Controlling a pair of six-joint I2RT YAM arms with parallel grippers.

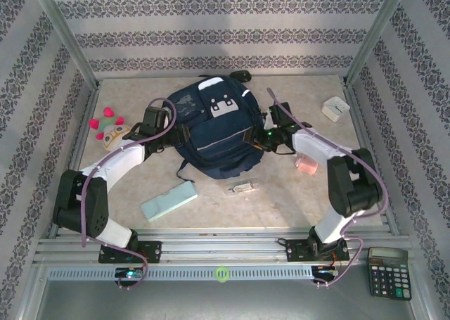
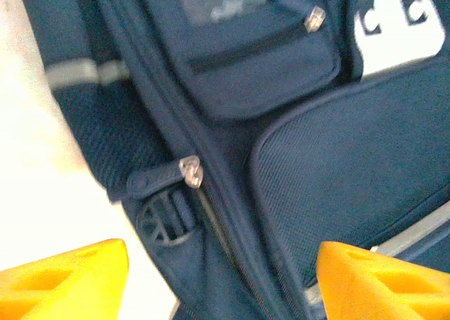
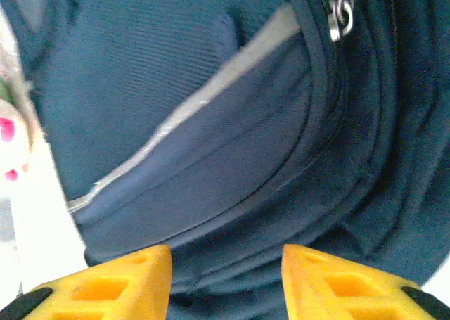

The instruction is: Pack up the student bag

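"What do I have around the bench?"

"I see white wallpapered panels with grey floral bands (image 1: 211, 24) on three sides, held by slanted aluminium posts (image 1: 68, 39)."

"And below?"

"A beige mottled stone-look tabletop (image 1: 295, 200), evenly lit. Ribbed aluminium rails (image 1: 211, 242) run along my near edge, with a plain grey surface (image 1: 211, 302) beneath them."

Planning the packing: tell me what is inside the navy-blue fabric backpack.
Visible on the navy-blue fabric backpack: closed front pocket, metal zipper pull. Fabric hides the interior and any contents.
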